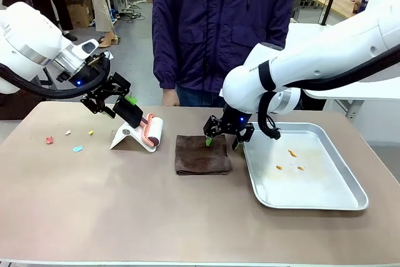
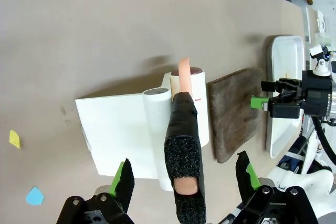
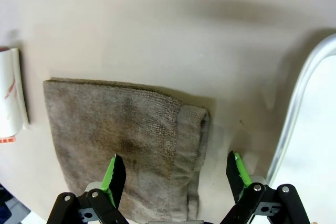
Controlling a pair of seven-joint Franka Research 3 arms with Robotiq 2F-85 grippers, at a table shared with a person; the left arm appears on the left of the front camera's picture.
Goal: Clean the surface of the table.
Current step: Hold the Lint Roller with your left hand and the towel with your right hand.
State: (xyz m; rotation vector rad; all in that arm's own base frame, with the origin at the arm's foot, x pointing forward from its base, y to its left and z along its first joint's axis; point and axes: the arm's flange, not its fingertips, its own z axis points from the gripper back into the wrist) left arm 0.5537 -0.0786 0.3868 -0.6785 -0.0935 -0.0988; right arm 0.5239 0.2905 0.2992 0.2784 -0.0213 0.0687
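Left wrist view pretty much tells the story: the left gripper (image 2: 183, 161) is spread wide, with the black handle (image 2: 181, 124) of the lint roller (image 2: 202, 108) sitting right between its fingers. As far as I can tell neither pad is touching it. The roller is parked in its white stand (image 2: 115, 129), just ahead of the fingertips.

Over on the other side, the right gripper (image 3: 174, 156) is just as wide open. It hangs over the brown cloth (image 3: 105, 124), with the folded edge of the cloth between its fingers and the metal tray (image 3: 296, 114) just beside its outer finger.

The table (image 1: 125, 204) runs underneath both grippers. The bits that need cleaning, a few paper scraps (image 1: 77, 149), are on the far side of the left gripper from the cloth.

My read is that this is the pick-up step, and nothing's grabbed yet. To do it well:

- Left side: get the handle centred before closing. Clamp on the foam-wrapped part so it won't twist, then lift along the line of the stand so the stand doesn't get dragged along.
- Right side: drop until the pads reach the fabric and pinch the thick folded edge. A single layer would probably slip out.
- Keep that outer finger off the tray rim on the way down.
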